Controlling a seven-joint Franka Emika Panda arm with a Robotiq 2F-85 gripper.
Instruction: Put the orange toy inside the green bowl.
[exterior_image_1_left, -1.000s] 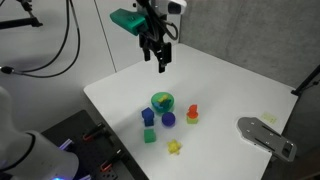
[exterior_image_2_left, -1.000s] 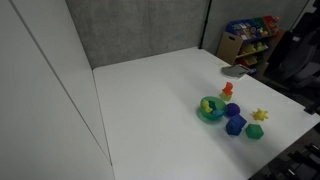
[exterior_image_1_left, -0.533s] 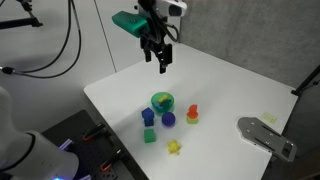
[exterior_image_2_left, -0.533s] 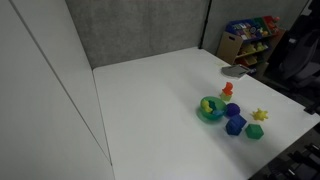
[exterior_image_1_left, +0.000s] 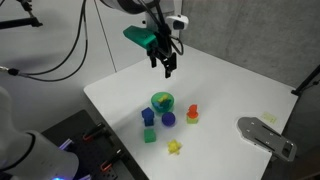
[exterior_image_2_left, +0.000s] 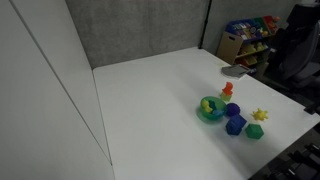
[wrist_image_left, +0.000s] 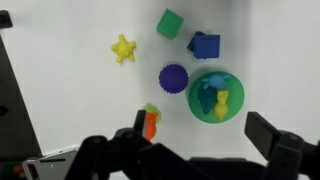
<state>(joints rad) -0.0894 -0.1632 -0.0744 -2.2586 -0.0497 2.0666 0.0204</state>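
The orange toy stands on a light green block just beside the green bowl. It shows in both exterior views and in the wrist view. The green bowl holds blue and yellow pieces and also shows in the wrist view. My gripper hangs open and empty high above the far part of the table, well away from the toys. In the wrist view its fingers frame the bowl and orange toy from above.
A blue ball, a blue block, a green cube and a yellow star toy lie near the bowl. A grey metal plate sits at the table's edge. Shelves with items stand behind.
The gripper has shifted slightly toward the toys and lower. The toys have not moved.
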